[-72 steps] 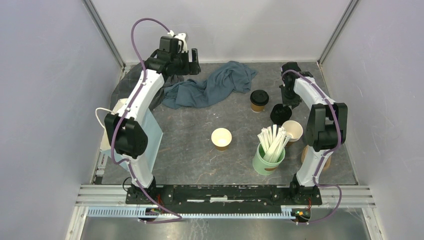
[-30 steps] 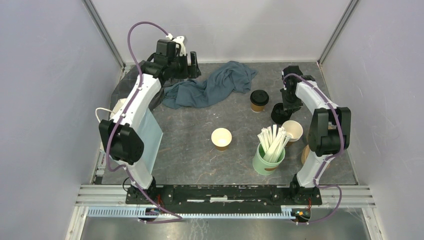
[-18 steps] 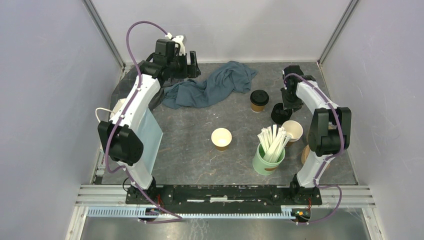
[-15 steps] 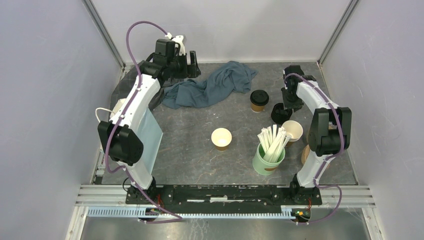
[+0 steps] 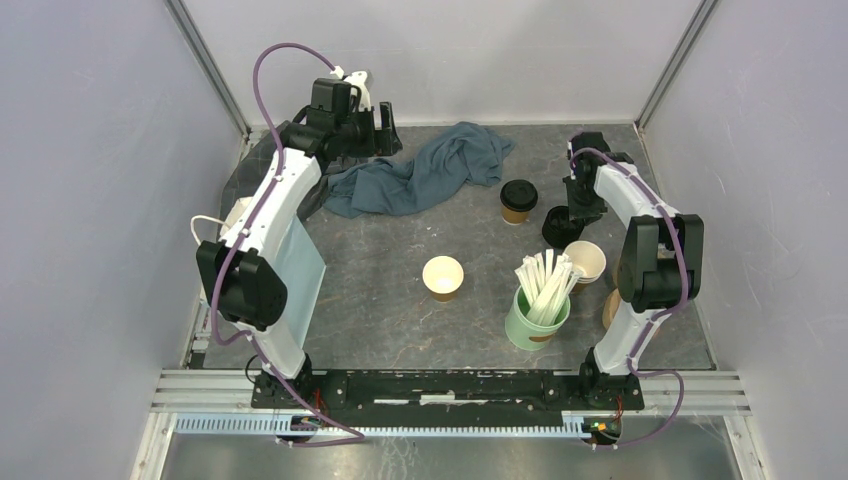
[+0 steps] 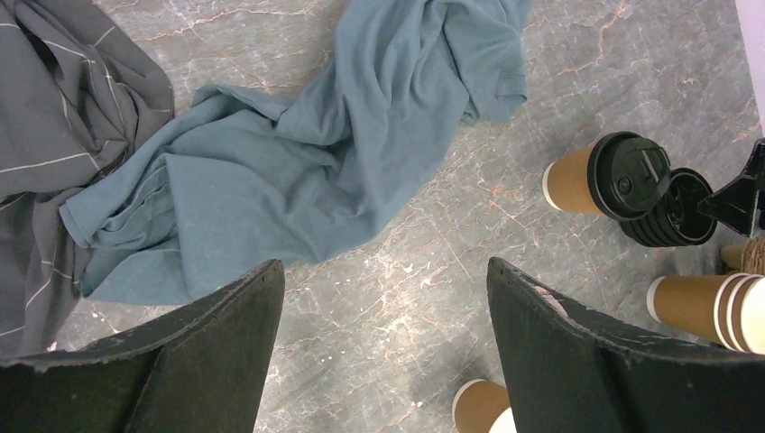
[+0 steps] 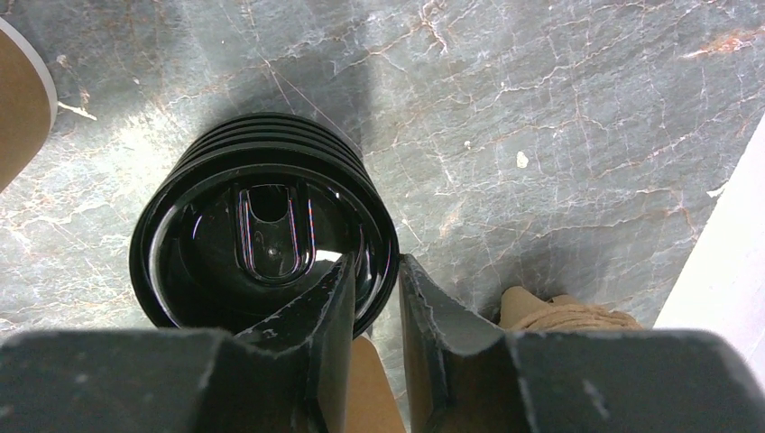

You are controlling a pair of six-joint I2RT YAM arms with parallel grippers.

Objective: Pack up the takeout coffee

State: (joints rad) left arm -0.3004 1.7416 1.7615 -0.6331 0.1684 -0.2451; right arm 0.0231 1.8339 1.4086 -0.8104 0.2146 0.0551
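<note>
About to pinch the rim of the top lid, the right end effector (image 7: 376,272) has its fingers drawn close, one inside and one outside the stack of round black plastic sip lids (image 7: 262,234), which stands on the grey marbled worktop (image 5: 380,290). The left end effector (image 6: 383,271) hangs wide open and empty above a crumpled blue-green cloth (image 6: 316,153) at the far left.

The job looks early. Only one small brown kraft paper cup with a black sip lid (image 5: 518,200) is capped, standing toward the far right just beside the lid stack. A lidless brown cup with a cream inside (image 5: 443,277) sits alone mid-worktop, probably waiting for the lid now being picked. Nothing appears packed, and I cannot make out a carrier.

The capped cup stands upright with its long axis vertical, lid up and base on the worktop. The lid stack is upside down.
</note>
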